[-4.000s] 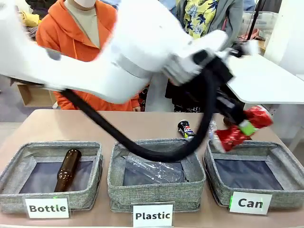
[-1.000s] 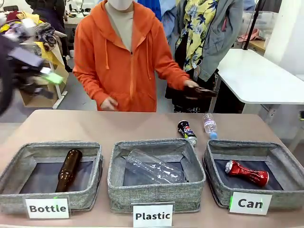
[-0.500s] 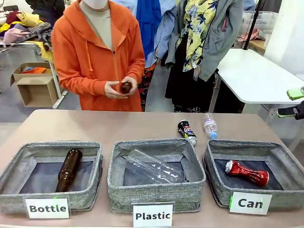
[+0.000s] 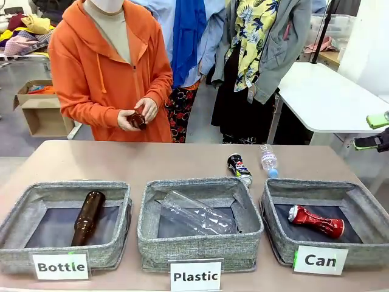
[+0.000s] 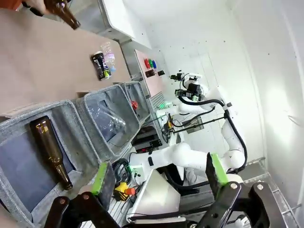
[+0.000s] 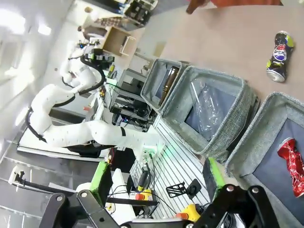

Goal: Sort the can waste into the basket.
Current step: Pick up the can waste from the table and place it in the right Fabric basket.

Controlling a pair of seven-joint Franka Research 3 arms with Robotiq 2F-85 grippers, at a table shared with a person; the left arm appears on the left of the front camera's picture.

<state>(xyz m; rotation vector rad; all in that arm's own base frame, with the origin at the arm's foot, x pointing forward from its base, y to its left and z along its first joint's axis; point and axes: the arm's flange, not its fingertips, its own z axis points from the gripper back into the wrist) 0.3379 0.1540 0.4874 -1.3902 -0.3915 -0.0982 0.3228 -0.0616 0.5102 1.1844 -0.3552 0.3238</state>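
I see the red can (image 4: 316,221) lying inside the basket (image 4: 278,242), and the dark can (image 4: 239,168) on the tan tabletop (image 4: 152,161) just behind the Plastic bin. My left pincer (image 5: 156,173) and right pincer (image 6: 156,175) are both spread, empty.

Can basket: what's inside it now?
In the Can basket, one crushed red can lies on the dark liner. The near wall hides the liner's front edge. The dark printed can is outside.

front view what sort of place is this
Probably a robotics lab staging a waste-sorting trial: a Bottle bin, a Plastic bin and the Can basket on a table, a person standing by, and an equipment rack in the right wrist view.
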